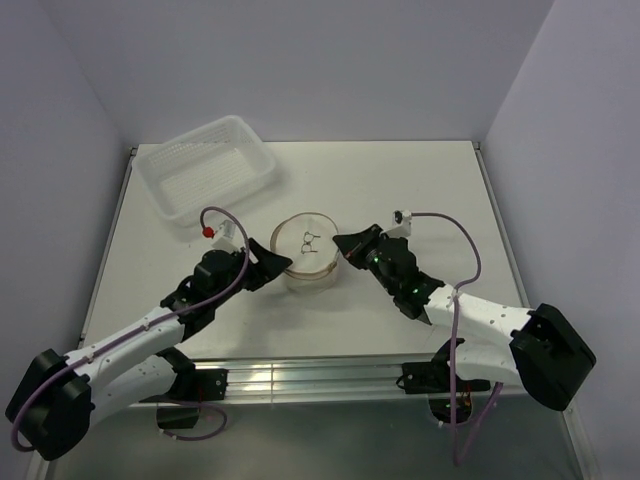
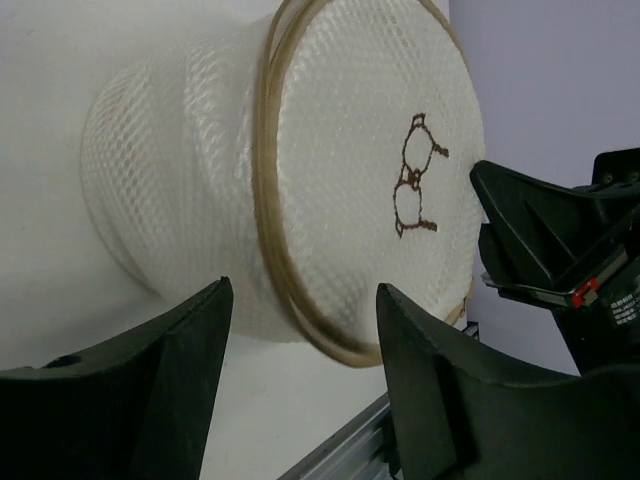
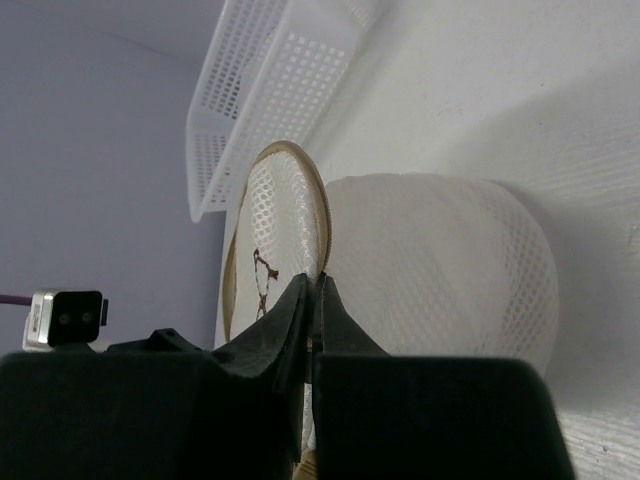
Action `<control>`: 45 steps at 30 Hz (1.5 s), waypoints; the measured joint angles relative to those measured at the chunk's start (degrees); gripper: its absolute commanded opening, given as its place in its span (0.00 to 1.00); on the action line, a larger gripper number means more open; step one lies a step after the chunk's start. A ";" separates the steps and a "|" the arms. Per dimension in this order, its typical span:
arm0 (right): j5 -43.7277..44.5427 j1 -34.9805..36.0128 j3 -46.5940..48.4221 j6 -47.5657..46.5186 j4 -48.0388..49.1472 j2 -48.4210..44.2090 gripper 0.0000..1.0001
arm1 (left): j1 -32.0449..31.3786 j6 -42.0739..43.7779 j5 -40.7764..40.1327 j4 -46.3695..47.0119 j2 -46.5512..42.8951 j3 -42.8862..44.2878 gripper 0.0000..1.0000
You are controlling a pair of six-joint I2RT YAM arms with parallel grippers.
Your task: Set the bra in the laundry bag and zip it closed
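Note:
The laundry bag (image 1: 310, 250) is a white mesh cylinder with a tan zipper rim. It stands mid-table with its bra-icon disc facing up. It fills much of the left wrist view (image 2: 350, 180) and the middle of the right wrist view (image 3: 440, 260). My left gripper (image 1: 280, 262) is open just left of the bag, its jaws (image 2: 305, 300) apart with the rim between them, holding nothing. My right gripper (image 1: 345, 247) is at the bag's right side, and its tips (image 3: 315, 280) are pinched together on the zipper band at the rim. The bra is out of view.
A white perforated plastic basket (image 1: 207, 165) sits at the table's back left, and it also shows in the right wrist view (image 3: 270, 90). The right gripper's black body (image 2: 540, 240) is close behind the bag in the left wrist view. A metal rail (image 1: 320, 375) runs along the near table edge.

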 measured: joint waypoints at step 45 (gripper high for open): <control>-9.97 -1.29 -9.38 4.37 5.57 -4.59 0.30 | 7.32 5.62 22.10 15.04 10.21 4.92 0.00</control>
